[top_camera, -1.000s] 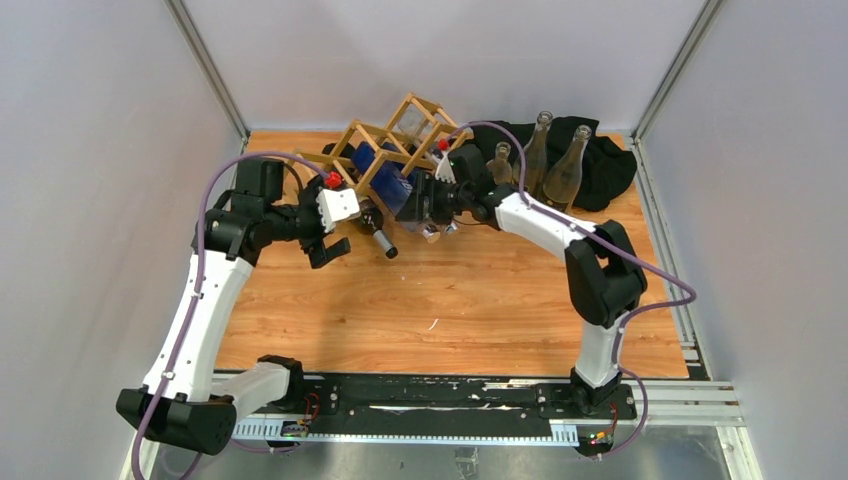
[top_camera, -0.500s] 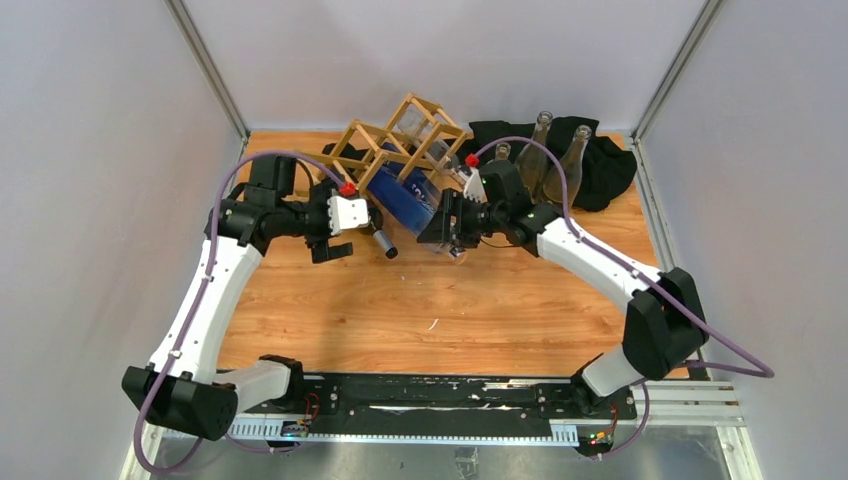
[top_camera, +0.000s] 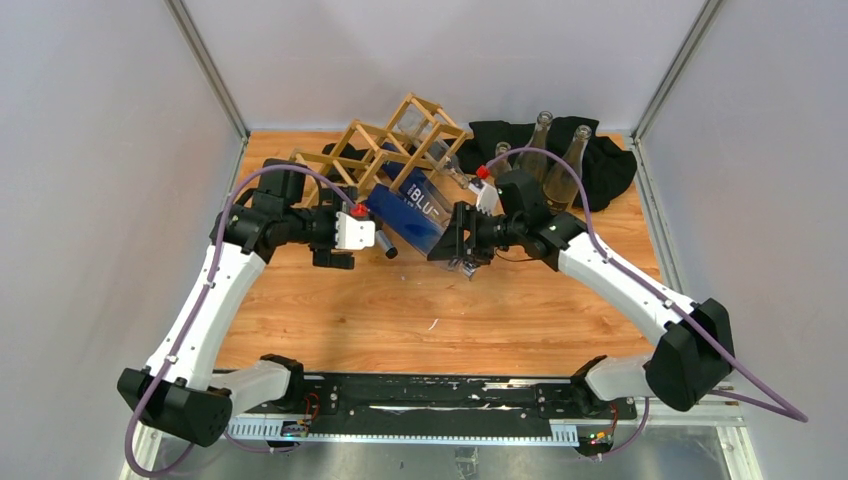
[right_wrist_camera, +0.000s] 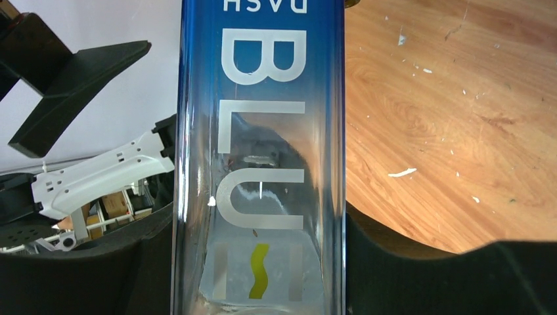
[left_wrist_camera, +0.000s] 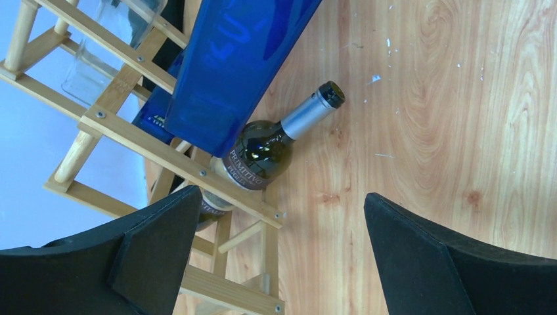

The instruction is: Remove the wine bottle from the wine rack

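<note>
right pincer [top_camera: 461, 244] clamped on tall blue glass bottle [top_camera: 412, 208], frame centre; left pincer [top_camera: 334, 240] agape. you pull along its axis, clear of light wooden lattice rack [top_camera: 400, 140].

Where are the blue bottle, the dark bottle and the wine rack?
blue bottle [right_wrist_camera: 263, 131]: right wrist view, lettered side.
dark bottle [left_wrist_camera: 259, 151]: left wrist view, shoulder.
wine rack [left_wrist_camera: 118, 92]: left wrist view, wooden bar.
</note>
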